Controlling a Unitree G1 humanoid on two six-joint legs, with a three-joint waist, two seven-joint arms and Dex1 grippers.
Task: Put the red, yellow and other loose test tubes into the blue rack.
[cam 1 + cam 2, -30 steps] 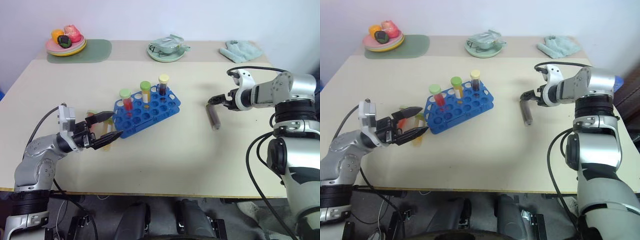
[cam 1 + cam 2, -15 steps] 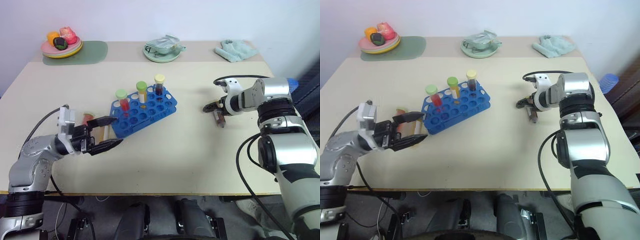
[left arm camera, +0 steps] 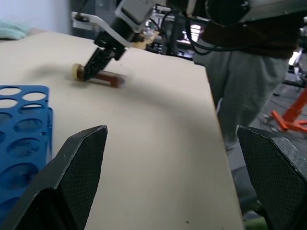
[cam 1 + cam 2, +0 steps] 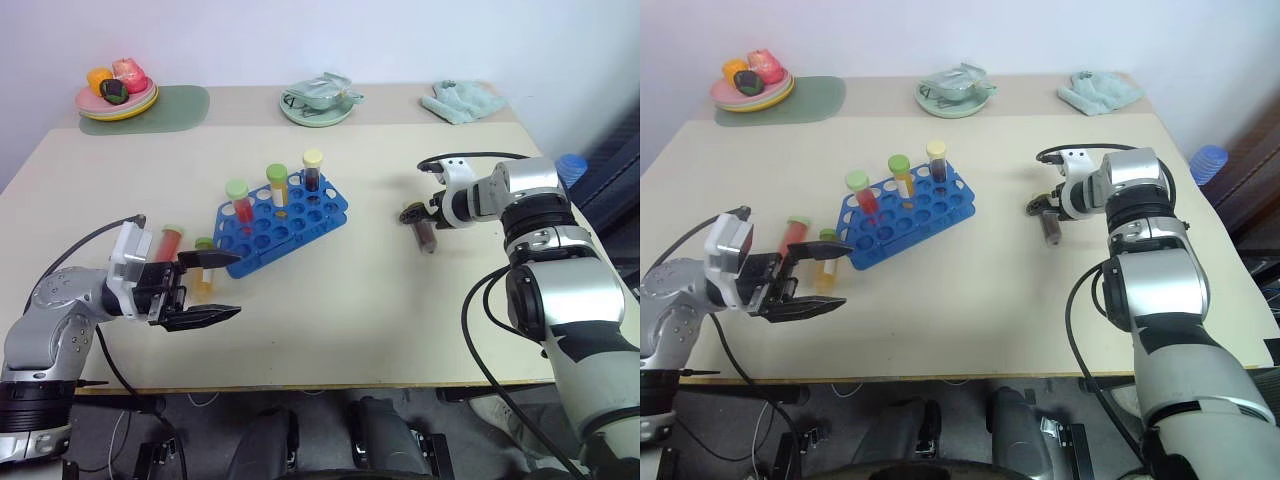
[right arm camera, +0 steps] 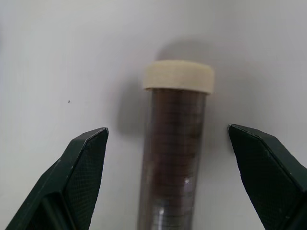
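1. Left eye view: a beige bench (image 4: 330, 330) holds the blue rack (image 4: 285, 215) in the centre-left of the frame, set at an angle.
2. Three capped tubes already stand upright in the rack's far row: one red with a green cap (image 4: 239, 200), one yellow-orange with a green cap (image 4: 277, 186), one dark with a pale cap (image 4: 313, 170).
3. Three loose tubes remain. A red tube (image 4: 168, 243) and a yellow-orange tube (image 4: 203, 272) lie just left of the rack, in the left-centre of the frame.
4. The third, a dark brown tube (image 4: 424, 232) with a pale-yellow cap, lies well apart in the right-centre of the frame.
5. The left claw (image 4: 215, 287) hangs fingers apart and empty, close beside the yellow-orange tube.
6. The right claw (image 5: 168, 158) straddles the brown tube, fingers apart on either side, not yet closed on it.
7. Judgement: roughly half done; three tubes are left to rack.
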